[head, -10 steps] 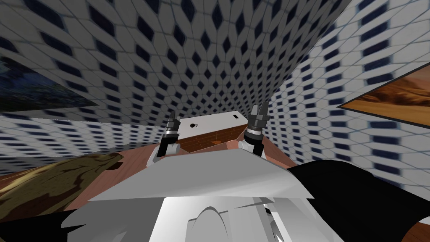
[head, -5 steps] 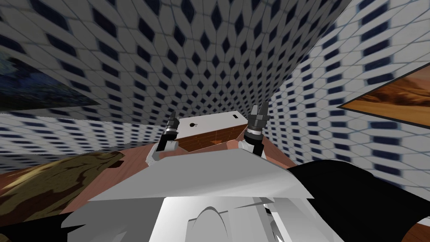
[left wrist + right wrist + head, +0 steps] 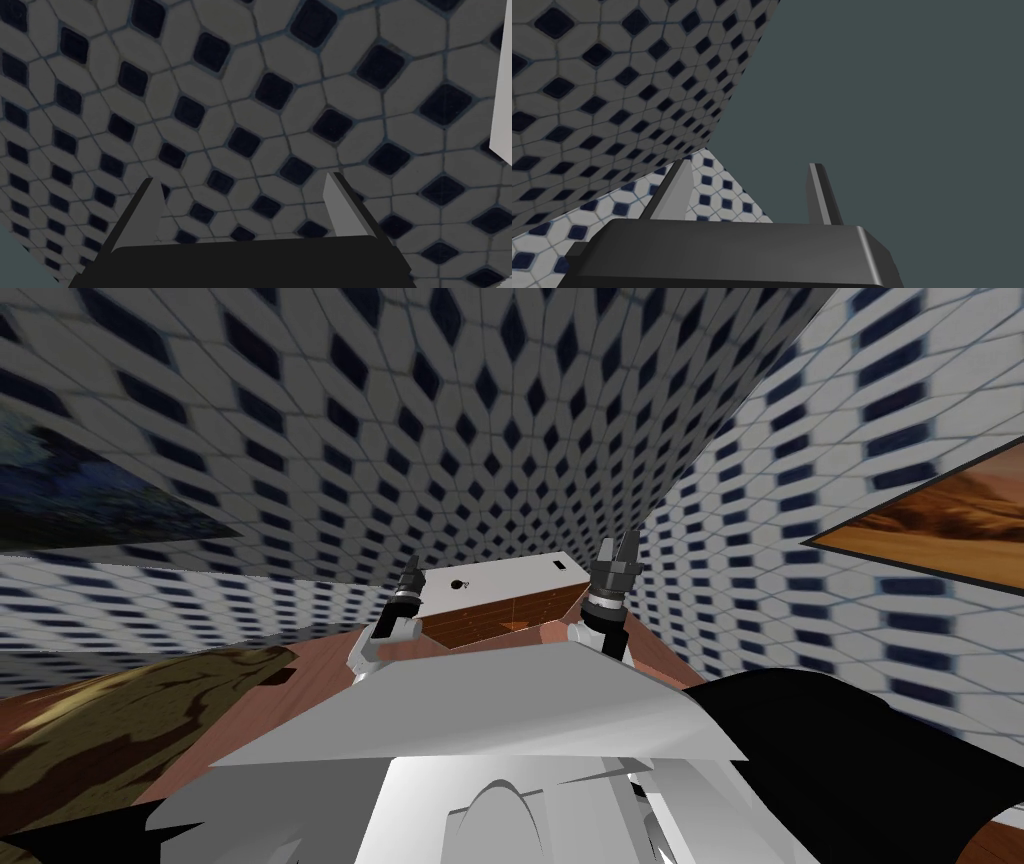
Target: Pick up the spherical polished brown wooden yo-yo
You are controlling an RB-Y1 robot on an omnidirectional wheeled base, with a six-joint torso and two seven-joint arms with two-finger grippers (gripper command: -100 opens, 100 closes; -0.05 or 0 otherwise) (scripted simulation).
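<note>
Tiled room corner, low cabinet, wood floor.
Two walls [image 3: 480,408] meet in a corner, both tiled white with dark blue diamonds; the right-hand one is lit brighter, the facing one greyer. A cabinet [image 3: 520,573] stands in that corner, with a white top and a brown wood front. The floor [image 3: 320,653] is reddish-brown wood. A framed picture [image 3: 940,528] in orange and tan hangs on the right wall, and a dark picture [image 3: 80,503] on the left. A mottled tan-and-brown surface [image 3: 130,728] lies low at left; rug or furniture, cannot tell. A black area [image 3: 860,768] sits at lower right. The ceiling [image 3: 887,100] is flat grey-green.
</note>
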